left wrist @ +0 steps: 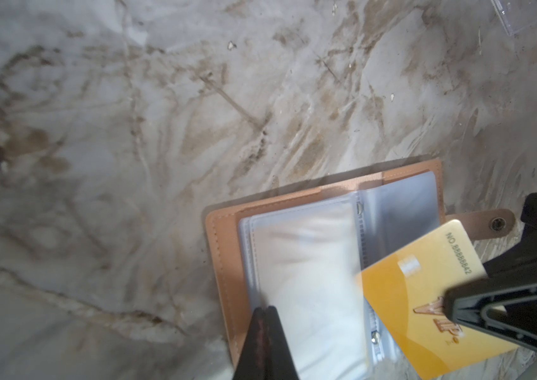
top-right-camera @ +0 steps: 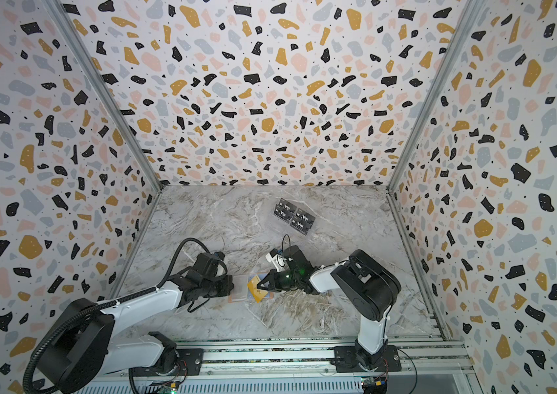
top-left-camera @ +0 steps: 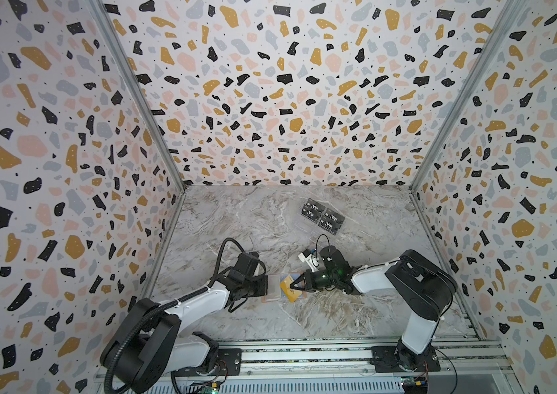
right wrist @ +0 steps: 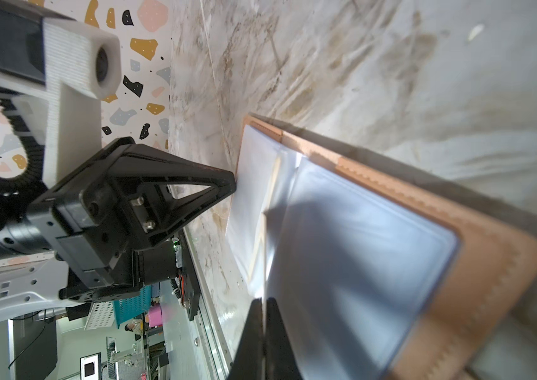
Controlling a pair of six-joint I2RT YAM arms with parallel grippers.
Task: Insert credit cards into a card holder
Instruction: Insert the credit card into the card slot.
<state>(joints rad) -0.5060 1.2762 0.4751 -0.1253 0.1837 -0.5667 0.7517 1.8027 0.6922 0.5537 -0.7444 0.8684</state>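
Left claw [left wrist: 265, 311], right claw [right wrist: 263, 302] and credit card [left wrist: 425, 289] crowd the card holder [left wrist: 224, 256]; tabletop [top-left-camera: 243, 218] behind holds the stand of black cards.

the grey-brown marbled table [top-left-camera: 236, 218] fills the lower middle of both top views. the peach card holder [top-left-camera: 273, 290] lies open and flat on it, low and near the centre. a clear stand [top-left-camera: 309, 225] of black vip cards [top-left-camera: 334, 217] sits above that, right of centre.

Bright even light, wide-angle edge distortion, blurred wrist close-ups
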